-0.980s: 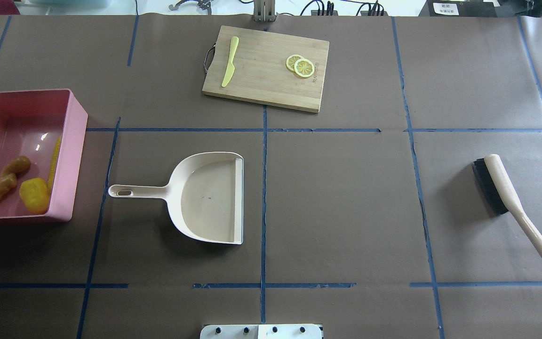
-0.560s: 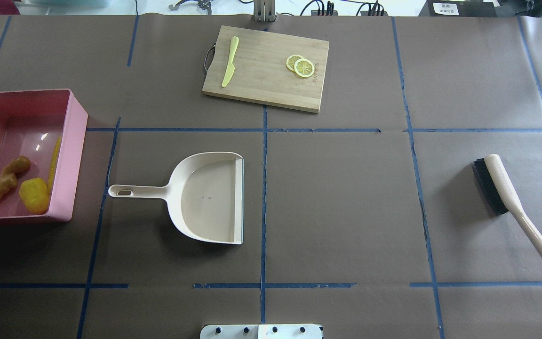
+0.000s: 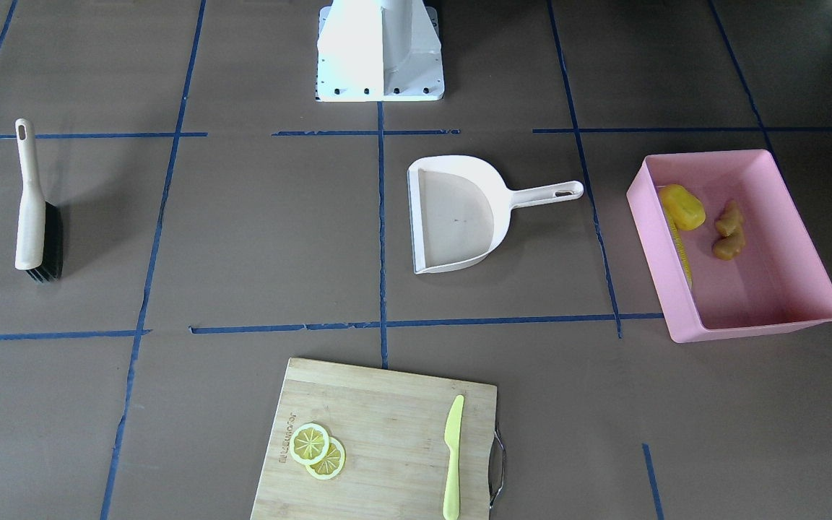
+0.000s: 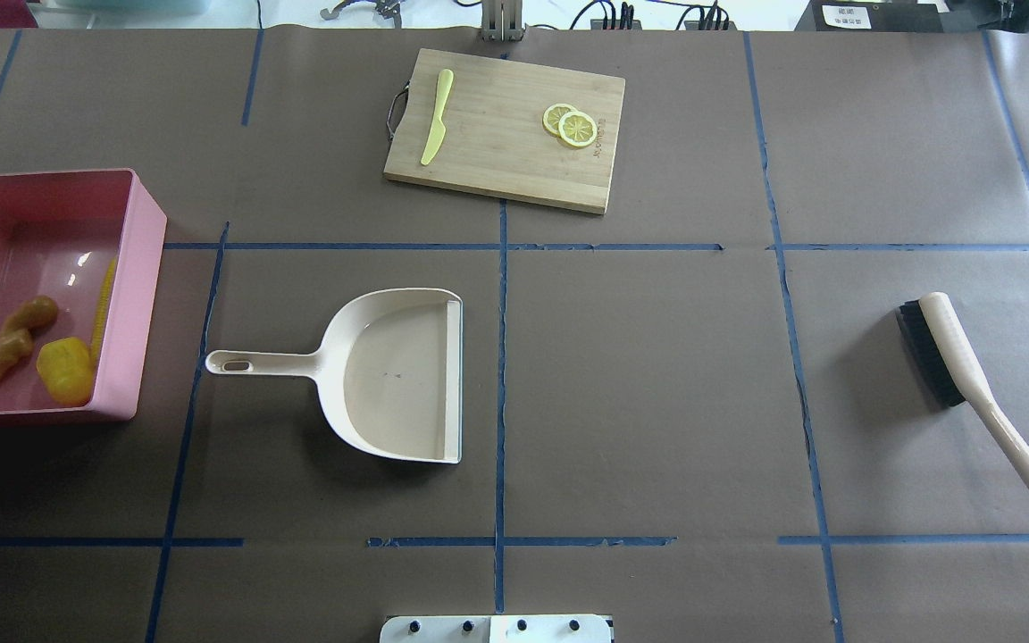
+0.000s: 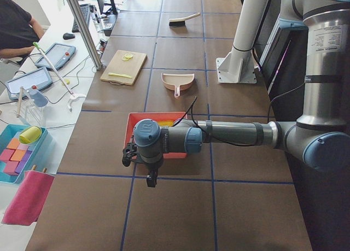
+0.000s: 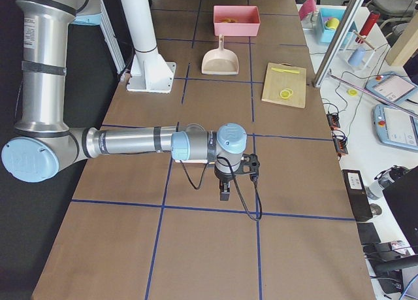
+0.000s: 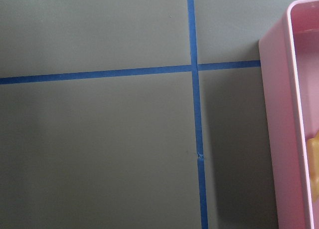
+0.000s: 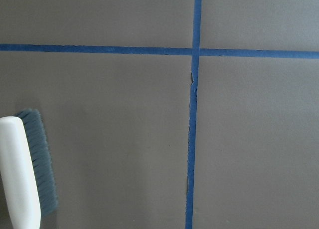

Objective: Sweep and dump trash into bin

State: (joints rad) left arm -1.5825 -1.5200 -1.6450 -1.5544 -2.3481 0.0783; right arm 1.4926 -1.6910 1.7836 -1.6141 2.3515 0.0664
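The long yellow corn cob [image 4: 104, 308], rounded yellow lump [image 4: 65, 370] and knobbly tan-orange ginger root [image 4: 19, 338] lie in the large pink rectangular plastic tub [image 4: 145, 295] (job looks finished), so best park the arms clear. For the left tool [image 5: 151, 181] and right tool [image 6: 224, 194], I cannot tell how wide they stand.

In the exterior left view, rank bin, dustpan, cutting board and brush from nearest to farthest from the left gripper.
From the left gripper:
1. Bin, just beyond it, at the near end.
2. Dustpan, mid-table.
3. Cutting board, slightly farther, on the operators' side.
4. Brush, at the far end.
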